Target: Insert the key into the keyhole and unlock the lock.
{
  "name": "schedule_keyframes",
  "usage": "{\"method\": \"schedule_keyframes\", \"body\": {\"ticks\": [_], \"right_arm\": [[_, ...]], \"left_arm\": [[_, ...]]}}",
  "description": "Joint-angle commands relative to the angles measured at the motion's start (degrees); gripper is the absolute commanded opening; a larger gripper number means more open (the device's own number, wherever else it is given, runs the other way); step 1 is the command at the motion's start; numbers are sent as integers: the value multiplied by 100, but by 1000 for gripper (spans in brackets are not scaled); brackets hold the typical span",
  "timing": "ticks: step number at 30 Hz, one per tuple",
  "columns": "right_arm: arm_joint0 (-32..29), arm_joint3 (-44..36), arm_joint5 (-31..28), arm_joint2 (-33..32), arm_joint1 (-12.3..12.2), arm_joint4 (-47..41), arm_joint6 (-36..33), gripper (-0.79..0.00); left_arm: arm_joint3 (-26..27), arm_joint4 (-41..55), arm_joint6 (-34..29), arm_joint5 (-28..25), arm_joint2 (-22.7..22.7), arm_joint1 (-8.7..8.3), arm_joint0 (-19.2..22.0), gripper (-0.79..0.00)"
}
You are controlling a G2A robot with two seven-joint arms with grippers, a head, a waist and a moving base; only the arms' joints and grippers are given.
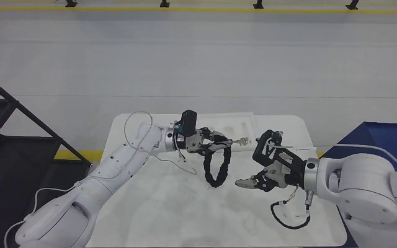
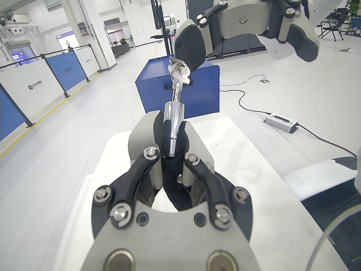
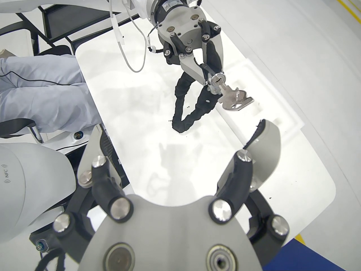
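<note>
The left tool [image 2: 172,131] is clamped on the chrome cylindrical lock [image 2: 174,111] of a black sleeved cable loop [image 3: 191,114], held above the white worktop [image 3: 127,105]. The flat silver key [image 2: 178,71] sits in the keyhole [image 3: 216,80], its long axis pointing toward the right tool [image 3: 180,139]. That tool is wide open and empty, with one pad [image 2: 189,47] just beside the key head.

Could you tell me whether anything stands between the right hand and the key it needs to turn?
Nothing visible does. The open right hand faces the key across clear air. The key sticks out of the lock held by the left hand, and the lock's black cable hangs below, off that path.
</note>
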State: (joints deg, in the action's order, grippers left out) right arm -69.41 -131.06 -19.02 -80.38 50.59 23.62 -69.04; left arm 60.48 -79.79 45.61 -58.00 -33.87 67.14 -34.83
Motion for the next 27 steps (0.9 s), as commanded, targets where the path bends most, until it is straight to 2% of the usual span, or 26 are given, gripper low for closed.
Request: {"method": "schedule_keyframes", "body": {"ticks": [1, 3, 8, 11, 19, 27], "right_arm": [[-8, 6, 3, -1, 0, 11, 30, 0], [8, 15, -299, 33, -21, 263, -60, 0], [178, 228, -1212, 180, -36, 688, 318, 0], [211, 257, -1471, 355, -34, 995, 516, 0], [272, 277, -1383, 695, -24, 1718, 729, 0], [404, 367, -1283, 993, -8, 1884, 791, 0]], "left_arm": [[23, -9, -48, 0, -6, -13, -2, -785], [40, -37, -153, 0, 6, -21, 6, -785], [16, 77, -264, 0, 42, -2, -13, -785], [-4, 144, -318, 0, 69, 29, -5, -785], [-3, 230, -359, 0, 128, 103, -1, -785], [-6, 191, -261, 0, 169, 128, 9, -785]]}}
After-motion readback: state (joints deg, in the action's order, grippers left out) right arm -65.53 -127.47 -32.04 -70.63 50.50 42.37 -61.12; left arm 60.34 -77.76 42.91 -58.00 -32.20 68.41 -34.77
